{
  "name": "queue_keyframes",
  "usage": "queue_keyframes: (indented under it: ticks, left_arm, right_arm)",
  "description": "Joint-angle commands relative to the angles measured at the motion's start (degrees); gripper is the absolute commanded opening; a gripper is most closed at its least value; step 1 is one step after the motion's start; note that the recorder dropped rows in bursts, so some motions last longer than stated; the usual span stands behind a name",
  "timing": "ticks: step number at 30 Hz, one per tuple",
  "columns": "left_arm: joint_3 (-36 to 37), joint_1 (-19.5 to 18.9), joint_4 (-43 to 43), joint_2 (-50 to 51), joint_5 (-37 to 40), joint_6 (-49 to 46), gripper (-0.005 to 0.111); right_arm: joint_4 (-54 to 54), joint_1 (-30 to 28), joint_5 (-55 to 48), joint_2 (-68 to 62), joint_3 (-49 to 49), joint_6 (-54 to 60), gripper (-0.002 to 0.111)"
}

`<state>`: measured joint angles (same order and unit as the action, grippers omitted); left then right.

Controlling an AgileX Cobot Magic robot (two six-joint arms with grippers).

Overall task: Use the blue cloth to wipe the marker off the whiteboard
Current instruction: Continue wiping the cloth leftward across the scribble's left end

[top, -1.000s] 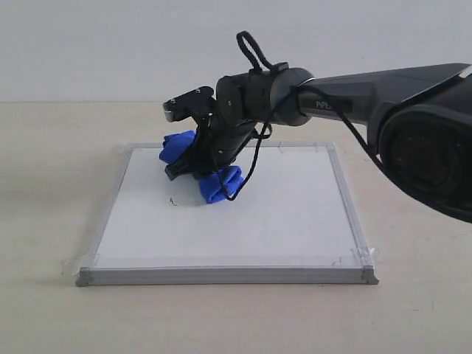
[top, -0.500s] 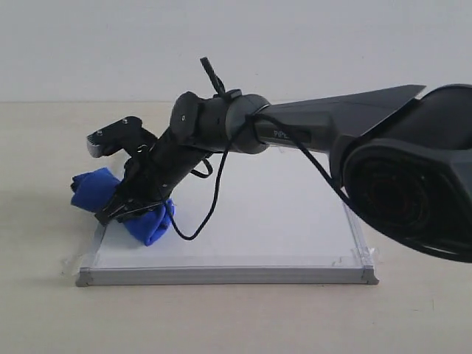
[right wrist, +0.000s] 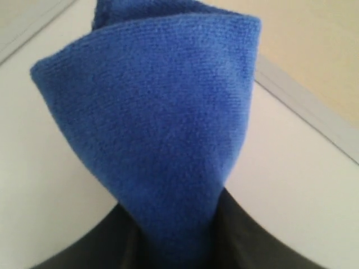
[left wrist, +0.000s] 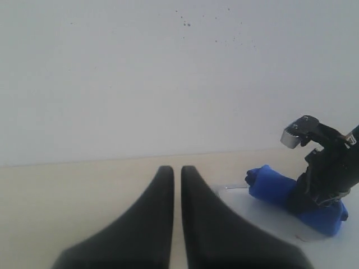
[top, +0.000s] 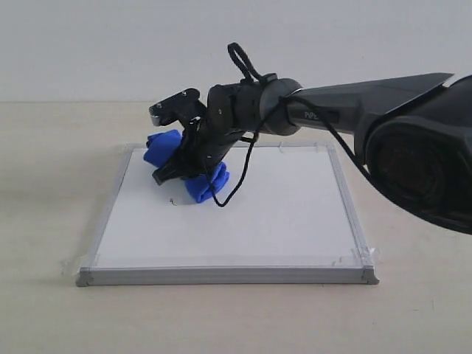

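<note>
The whiteboard (top: 280, 221) lies flat on the table, silver frame around it. My right gripper (top: 179, 169) reaches across to its far left part, shut on the blue cloth (top: 206, 184), which bunches out on both sides of the fingers and presses on the board. A small dark hook of the marker (top: 173, 200) shows just in front of the cloth; no longer line is visible. In the right wrist view the blue cloth (right wrist: 157, 112) fills the picture, pinched in the gripper (right wrist: 174, 235) over the whiteboard (right wrist: 45, 185). My left gripper (left wrist: 176, 171) is shut and empty, off the board's edge.
The beige table (top: 44, 184) surrounds the board, with a white wall (top: 110, 44) behind. The right arm's black cable (top: 236, 181) dangles over the board. Clear tape (top: 354, 257) holds the board's corners. From the left wrist view, the right gripper (left wrist: 322, 179) and cloth (left wrist: 272, 185) sit ahead.
The right gripper swept the cloth out to the board's front left edge, then came back to the far left part of the board. A small dark mark remains.
</note>
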<state>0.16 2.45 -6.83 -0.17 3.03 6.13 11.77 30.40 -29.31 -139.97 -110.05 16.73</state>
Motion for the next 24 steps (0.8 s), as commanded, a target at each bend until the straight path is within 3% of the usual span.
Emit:
queue_keyframes:
  ticks: [1, 3, 6, 9, 14, 16, 21, 24]
  left_arm:
    - [-0.16, 0.09, 0.33, 0.17, -0.08, 0.33, 0.004]
    - [-0.16, 0.09, 0.33, 0.17, -0.08, 0.33, 0.004]
    - [-0.16, 0.09, 0.33, 0.17, -0.08, 0.33, 0.004]
    - [-0.16, 0.09, 0.33, 0.17, -0.08, 0.33, 0.004]
    - [-0.16, 0.09, 0.33, 0.17, -0.08, 0.33, 0.004]
    - [-0.16, 0.09, 0.33, 0.17, -0.08, 0.33, 0.004]
    - [-0.16, 0.09, 0.33, 0.17, -0.08, 0.33, 0.004]
    - [-0.16, 0.09, 0.33, 0.17, -0.08, 0.33, 0.004]
  right_arm:
    - [20.30, 3.73, -2.78, -1.54, 0.73, 16.48, 0.000]
    - [29.83, 4.64, -2.68, -1.54, 0.73, 25.38, 0.000]
    - [29.20, 4.49, -4.48, -1.54, 0.73, 26.03, 0.000]
    - [15.88, 3.19, -10.00, -1.13, 0.73, 18.88, 0.000]
    - [-22.44, 2.76, -23.83, 0.24, -3.33, -2.73, 0.000]
    - [-28.95, 2.76, -27.66, 0.24, -5.38, -5.91, 0.000]
    - [-25.18, 3.76, -27.95, 0.13, -7.99, -3.92, 0.000]
    - [-13.75, 5.02, -27.09, -0.54, -7.99, 3.70, 0.000]
